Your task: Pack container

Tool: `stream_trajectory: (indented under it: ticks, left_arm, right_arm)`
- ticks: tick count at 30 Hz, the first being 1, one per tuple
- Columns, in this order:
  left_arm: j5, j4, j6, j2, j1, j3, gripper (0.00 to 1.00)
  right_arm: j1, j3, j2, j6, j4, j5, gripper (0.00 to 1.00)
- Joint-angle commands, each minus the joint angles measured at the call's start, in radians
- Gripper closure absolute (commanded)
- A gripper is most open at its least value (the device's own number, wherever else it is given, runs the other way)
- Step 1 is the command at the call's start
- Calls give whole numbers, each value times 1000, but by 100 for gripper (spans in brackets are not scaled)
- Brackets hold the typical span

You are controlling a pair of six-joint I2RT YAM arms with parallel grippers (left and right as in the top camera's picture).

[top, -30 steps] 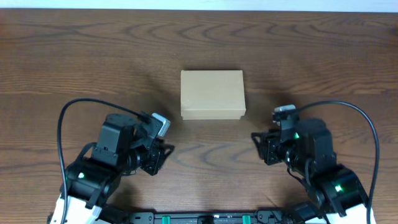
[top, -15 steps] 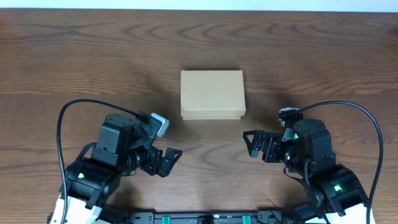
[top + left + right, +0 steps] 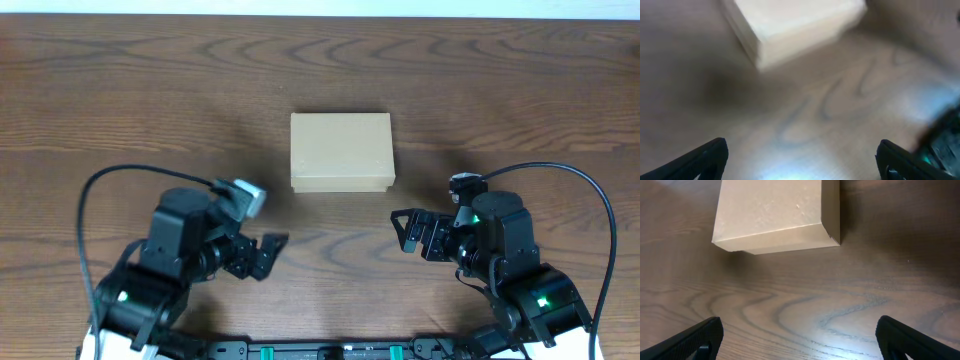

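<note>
Two hands are seen, one on each arm. The fingers of the left hand (image 3: pixel 269 254) are held wide apart, and nothing is gripped between them. The fingers of the right hand (image 3: pixel 404 231) are likewise spread apart and are closed on nothing. Both hands are held well above the desk (image 3: pixel 120 90), each pointed inward and forward.

One box (image 3: pixel 341 152) is counted, a plain tan cardboard one, and it is the only loose thing on the desk. It is found ahead of both hands and between them: forward and to the right of the left hand, forward and to the left of the right hand. It is touched by neither hand and is set apart from both. In the right wrist view it is seen beyond the fingertips, with bare wood between. In the left wrist view it is blurred but is placed the same way.

The lid is shut flat on the box, so its contents cannot be told.

Two black cables are counted, one looped over the left arm (image 3: pixel 100 190) and one over the right arm (image 3: pixel 596 200).
</note>
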Motion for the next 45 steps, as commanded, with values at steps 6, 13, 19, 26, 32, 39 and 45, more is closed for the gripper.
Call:
stream_trajectory:
  ticks: [6, 13, 19, 26, 32, 39, 45]
  left_arm:
    - [-194, 185, -216, -259, 132, -252, 4]
    - [-202, 232, -235, -504, 166, -449, 5]
    - [-238, 171, -235, -612, 168, -509, 5]
    - [-255, 174, -235, -706, 168, -589, 5]
    - [-250, 193, -231, -756, 167, -604, 4]
    - [-247, 192, -220, -756, 155, -605, 4]
    - [-247, 192, -220, -755, 155, -605, 5]
  right_arm:
    - [10, -8, -1, 11, 0, -4, 1]
    - [10, -8, -1, 11, 0, -4, 1]
    - [10, -8, -1, 11, 0, -4, 1]
    - [10, -8, -1, 11, 0, -4, 1]
    - [10, -8, -1, 11, 0, -4, 1]
    - [10, -8, -1, 11, 0, -5, 1]
    - [10, -8, -1, 11, 0, -4, 1]
